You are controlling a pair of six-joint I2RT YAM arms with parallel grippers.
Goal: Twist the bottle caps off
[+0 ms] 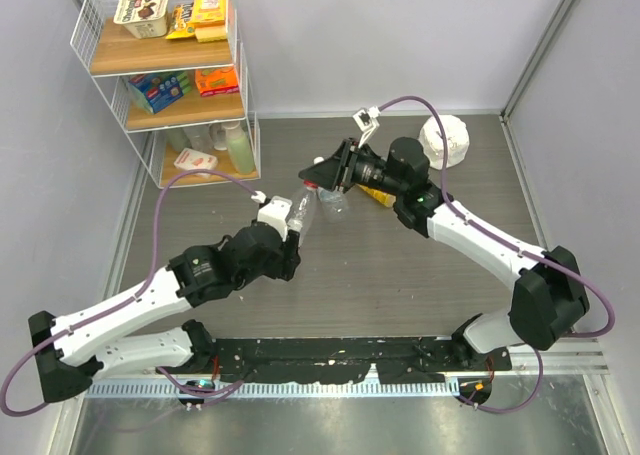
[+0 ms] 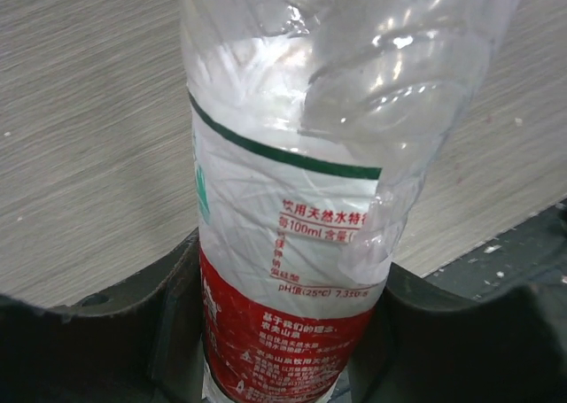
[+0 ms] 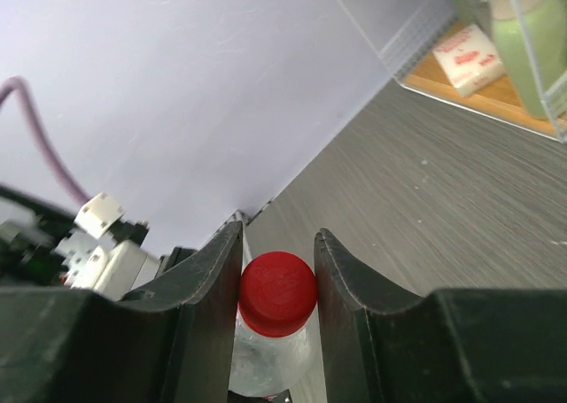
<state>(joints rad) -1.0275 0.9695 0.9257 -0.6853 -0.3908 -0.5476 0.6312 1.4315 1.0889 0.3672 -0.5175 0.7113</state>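
Red-label bottle (image 1: 303, 213) held over the bench (image 1: 400, 275), an arm at each end.
Body thin, looks light, likely dents easily: L fingers (image 2: 173, 332) clamp its labelled part. Red cap (image 3: 277, 292) small, stiff: R fingers (image 3: 213, 306) pinch its sides.

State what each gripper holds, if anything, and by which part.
Left gripper: the red-labelled bottle, by its labelled body. Right gripper: the same bottle's red cap, by its sides.

The right gripper (image 3: 277, 244) presses its two dark fingers (image 3: 208, 314) against both sides of a round red plastic screw cap (image 3: 277, 292) on a clear plastic bottle (image 3: 266, 368). Top right, past the grey wood-grain tabletop (image 3: 425, 208), a wooden shelf board (image 3: 496, 97) holds a white-and-red packet (image 3: 467, 56).
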